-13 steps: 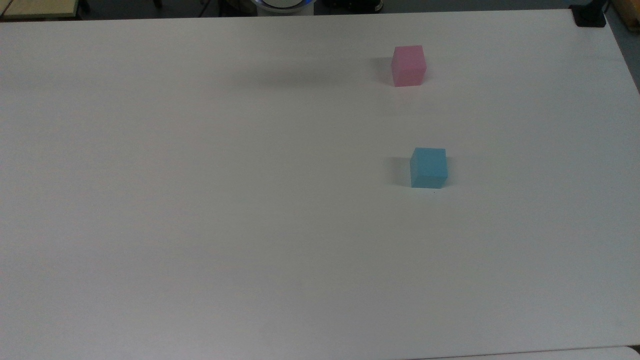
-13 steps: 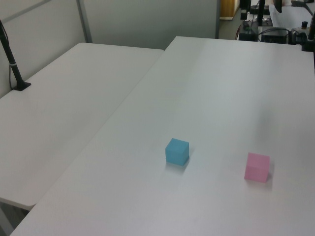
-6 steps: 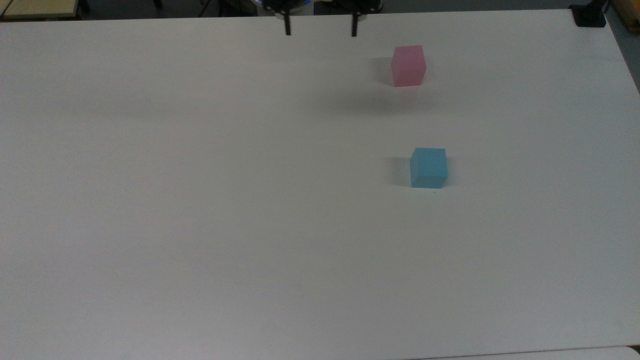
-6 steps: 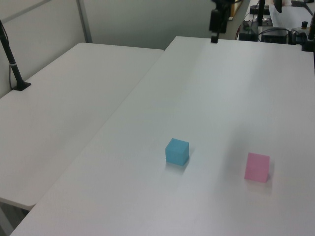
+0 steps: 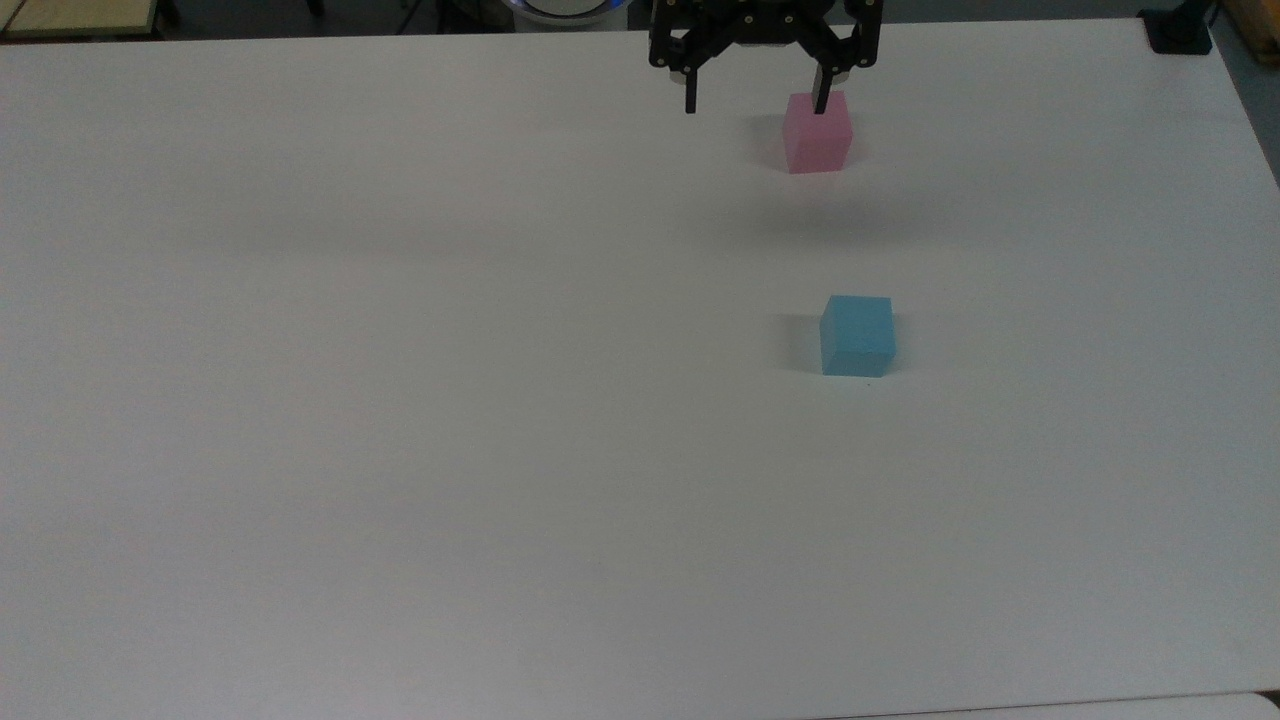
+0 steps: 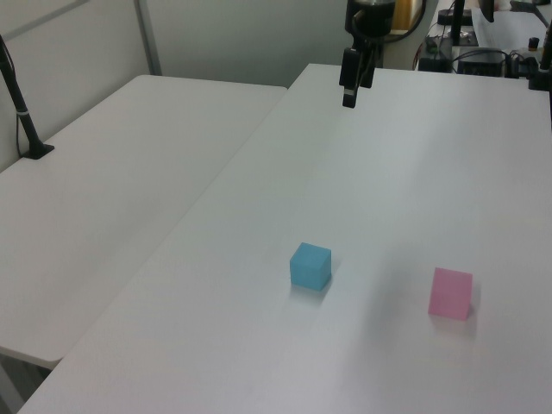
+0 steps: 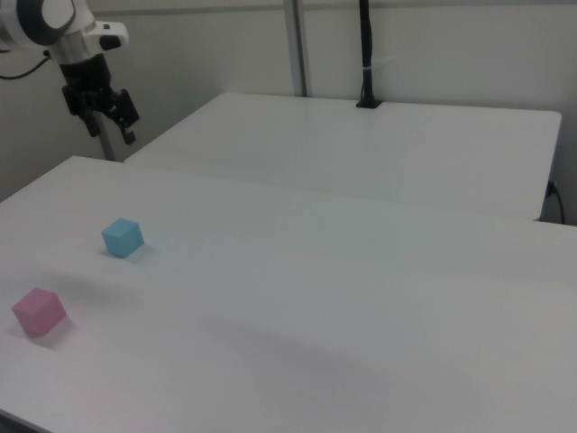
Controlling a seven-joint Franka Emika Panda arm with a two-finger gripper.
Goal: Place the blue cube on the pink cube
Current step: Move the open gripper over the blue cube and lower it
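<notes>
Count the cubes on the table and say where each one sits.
2. The pink cube sits near the table's far edge in the top view, partly behind one finger of the open gripper. The blue cube sits nearer the camera, apart from it. Nothing appears hidden.

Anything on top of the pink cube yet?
No. The pink cube has a bare top; the blue cube sits apart on the table. In the top view, one tool finger overlaps it.

- The black two-finger gripper (image 5: 755,104) hangs from the white robot arm (image 7: 56,20), held high, pointing downward.
- Its two thin fingers (image 5: 689,99) stand wide apart, with nothing between them.
</notes>
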